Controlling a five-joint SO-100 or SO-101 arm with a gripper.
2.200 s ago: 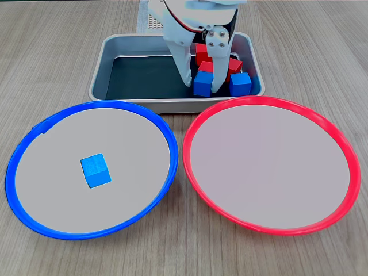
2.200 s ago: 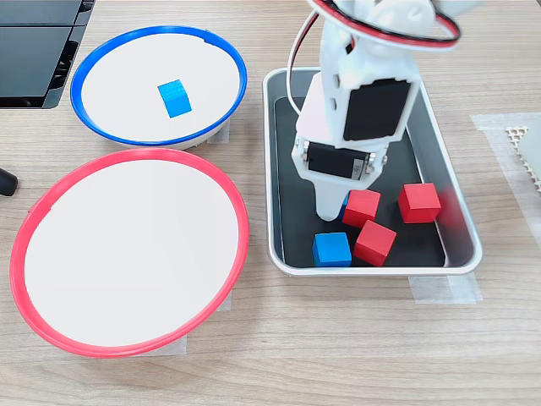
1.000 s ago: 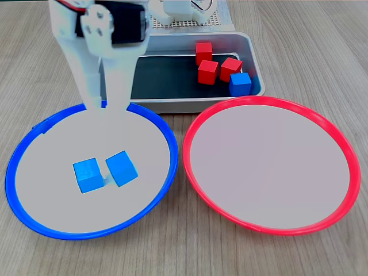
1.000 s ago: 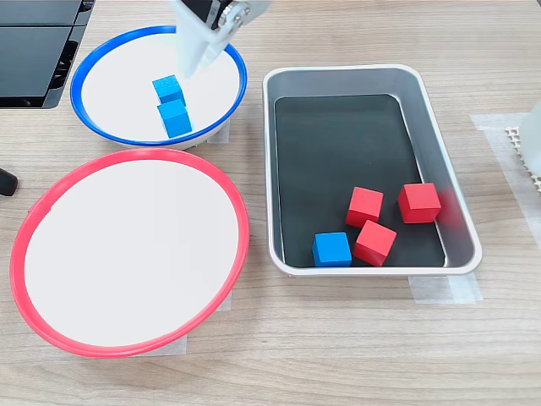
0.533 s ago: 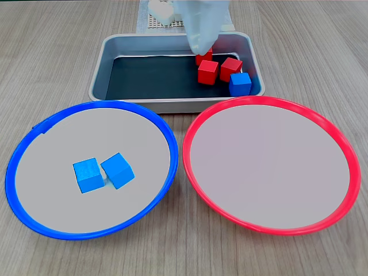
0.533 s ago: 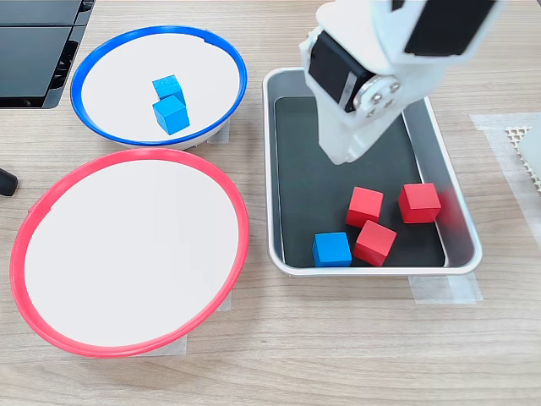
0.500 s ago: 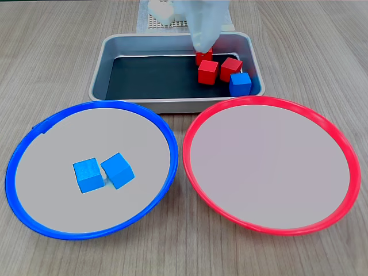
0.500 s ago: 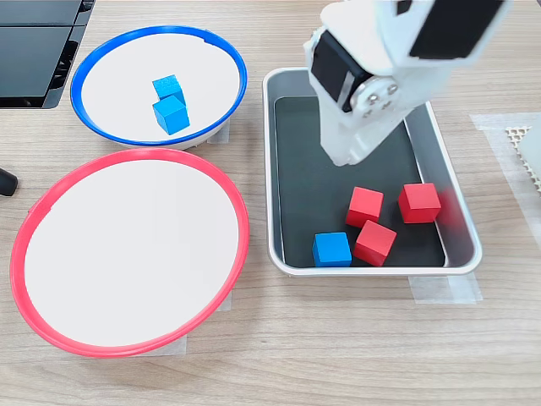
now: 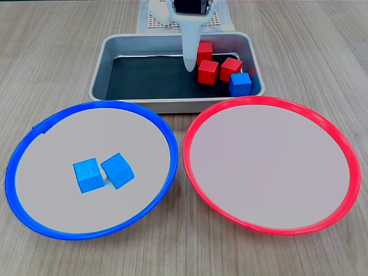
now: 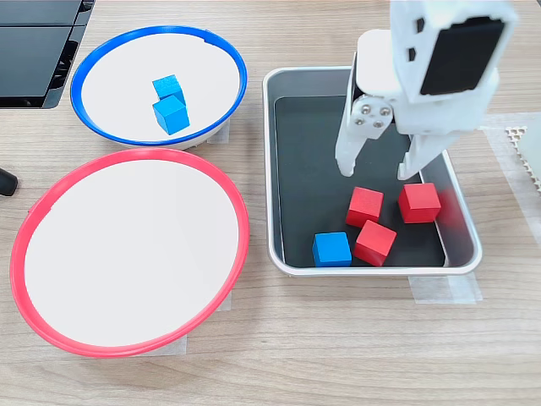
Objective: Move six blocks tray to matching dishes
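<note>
The arm runs off the top edge in both fixed views, so only its lower part shows; in a fixed view one pale finger (image 9: 188, 46) hangs in front of the tray (image 9: 109, 46) and hides part of a red block (image 9: 204, 53). From the other side the gripper (image 10: 378, 169) points straight down over the tray (image 10: 275, 161), jaws spread wide with nothing between them; its fingertips hover just beside two of the red blocks (image 10: 364, 205), not touching as far as I can tell. Three red blocks and one blue block (image 10: 331, 249) sit bunched at one end of the tray; the rest of its dark floor is bare. Two blue blocks (image 9: 119, 169) lie touching in the blue-rimmed plate (image 9: 34, 129); the red-rimmed plate (image 9: 270, 102) sits beside it, rims nearly meeting. A dark flat object (image 10: 38, 51) is cut off at the corner; a pale perforated mat (image 10: 524, 152) lies past the tray; strips of tape (image 10: 444, 289) hold the tray to the wooden table (image 10: 338, 355).
</note>
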